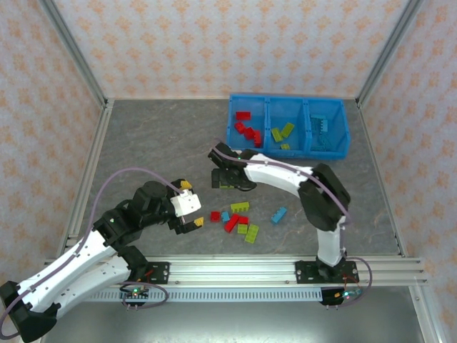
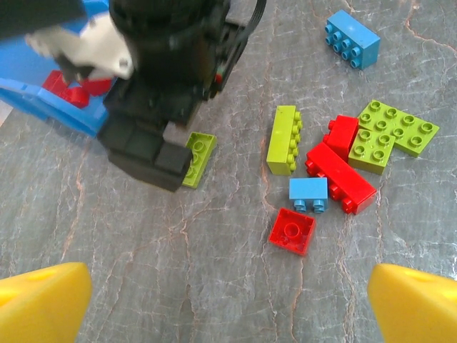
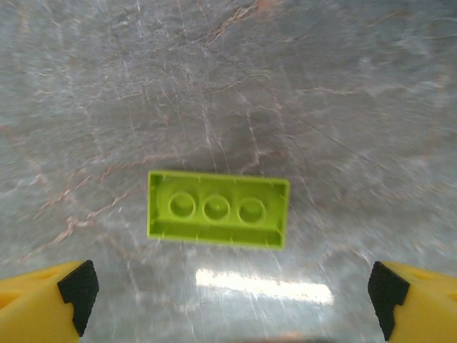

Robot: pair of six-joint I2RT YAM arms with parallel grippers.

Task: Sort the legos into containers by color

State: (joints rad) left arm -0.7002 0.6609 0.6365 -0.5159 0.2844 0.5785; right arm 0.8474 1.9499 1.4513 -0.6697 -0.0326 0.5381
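Right gripper [image 3: 232, 286] spread wide over yellow-green brick [image 3: 218, 209] (apparently underside up), not touching, left gripper [image 2: 228, 293] spread, empty

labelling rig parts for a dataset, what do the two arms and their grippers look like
The left arm and right arm both have white links joined by bulky black joints, and a greyish-lilac cable loops along each. The left gripper has a white body and yellow fingers. The right gripper has yellow fingers with black pads.
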